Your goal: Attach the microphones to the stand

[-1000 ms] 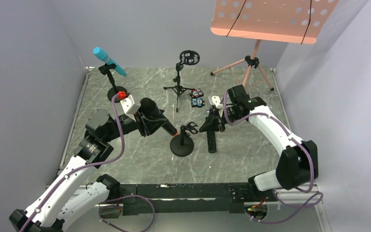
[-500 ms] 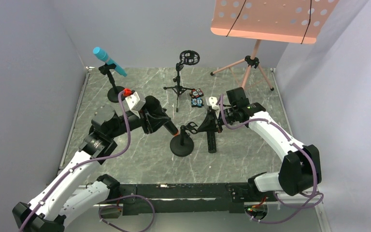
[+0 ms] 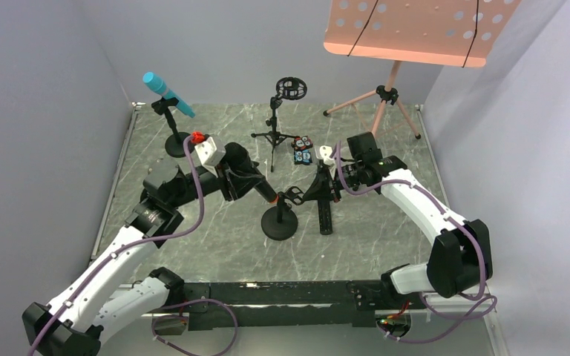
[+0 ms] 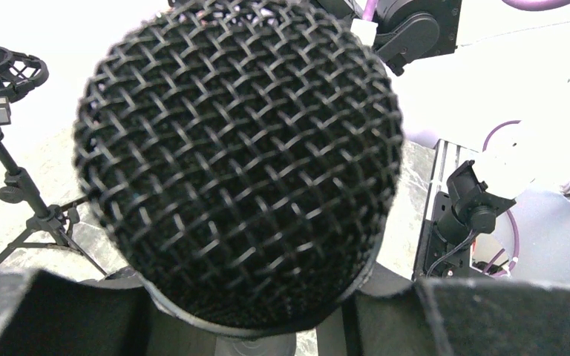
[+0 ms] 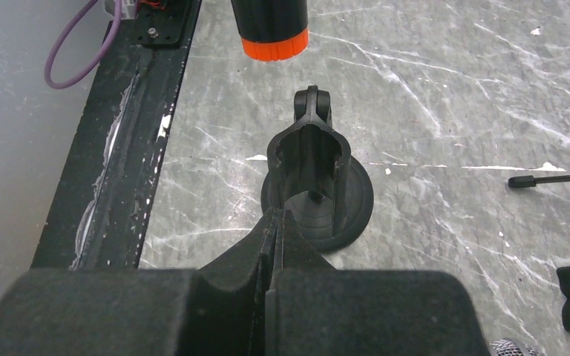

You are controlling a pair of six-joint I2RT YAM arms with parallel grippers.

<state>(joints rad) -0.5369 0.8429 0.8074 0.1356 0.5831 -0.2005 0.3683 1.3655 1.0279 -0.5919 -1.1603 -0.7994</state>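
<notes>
Microphone, black mic [image 3: 267, 194], is clamped crosswise in the left gripper [image 3: 246, 180] above the table [image 3: 386, 222], left of centre. The jaws stand partly open around the mic body. Its orange end [image 5: 271, 46] points down and right toward the stand [image 3: 280, 222] and hangs just apart from the clip [image 5: 309, 156]. Its black mesh head [image 4: 237, 156] fills the left wrist view between the two fingers [image 4: 44, 311]. The stand has a round base on the marble near the table centre, and its clip is open at the top. The right gripper [image 5: 274, 219] sits just right of the clip with its jaws fully closed and nothing between them; whether its tips touch the clip cannot be told. The blue mic [image 3: 165, 90] sits tilted in its own stand [image 3: 172, 141] at the far left. A tripod [image 3: 273, 137] with a ring mount stands at the far centre. A pink music stand [image 3: 415, 30] occupies the far right.
</notes>
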